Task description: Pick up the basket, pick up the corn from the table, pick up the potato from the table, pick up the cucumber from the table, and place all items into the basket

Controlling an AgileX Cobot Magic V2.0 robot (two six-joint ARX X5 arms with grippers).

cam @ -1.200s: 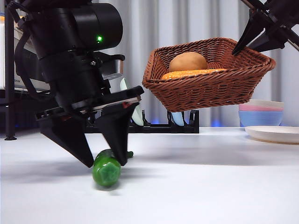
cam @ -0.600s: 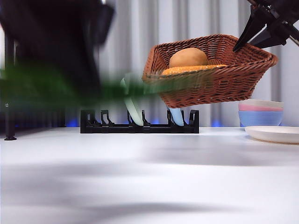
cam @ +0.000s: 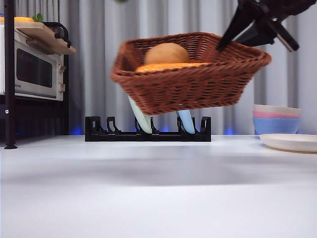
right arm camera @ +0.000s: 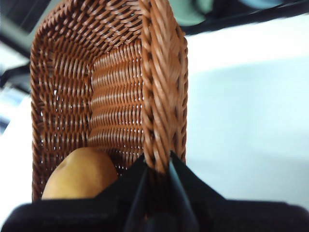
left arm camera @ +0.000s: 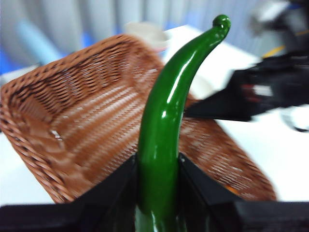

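I count one basket (cam: 190, 79), hanging above the surface (cam: 158, 188) with its rim clenched in my right end effector (right arm camera: 158, 166); inside lie one potato (cam: 166, 53) and one corn (cam: 171, 66). My left end effector (left arm camera: 158, 166) grips one cucumber (left arm camera: 166, 121) above the basket.

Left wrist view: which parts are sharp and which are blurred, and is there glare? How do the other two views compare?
Left wrist view: the cucumber in the left tool is fairly sharp with glossy glare streaks; the basket and background are soft. Front view: the basket is slightly smeared and casts a broad soft shadow on the table. Right wrist view: rim weave crisp, potato softer.
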